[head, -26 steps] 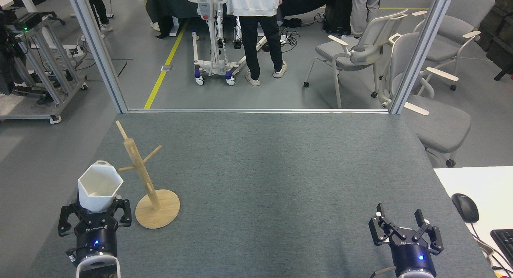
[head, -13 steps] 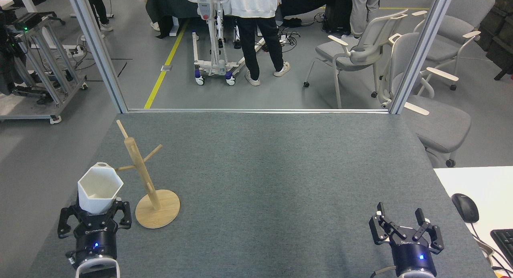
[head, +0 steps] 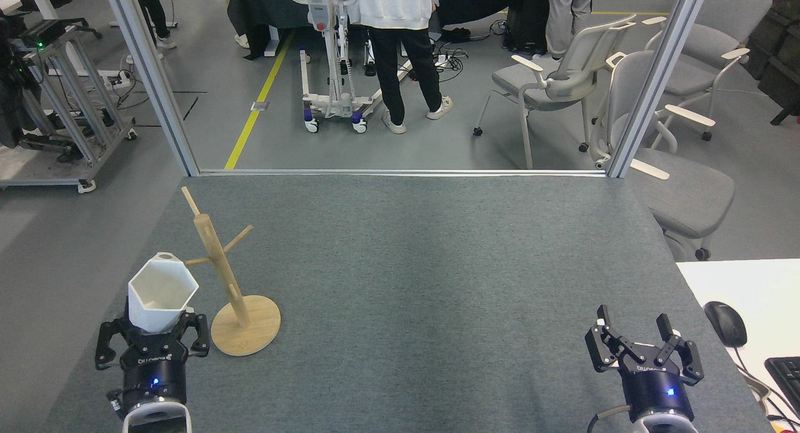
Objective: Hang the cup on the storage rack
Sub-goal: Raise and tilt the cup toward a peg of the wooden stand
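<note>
Our left gripper (head: 152,338) is clamped around the lower part of the cup (head: 161,293), which stands upright above it, hexagonal mouth open to the head view and its small pierced tab at the far rim. Just to the right of this gripper stands the rack (head: 226,282), its round base (head: 252,328) resting on the grey table (head: 412,264) and well below our fingers. One peg of the rack points left toward the cup's far rim; we cannot tell whether they touch. Our right gripper (head: 644,345) sits well apart, low at the right side of the table, its fingers spread and empty. Right of it lies a black mouse (head: 725,323) on a white desk (head: 756,289).
</note>
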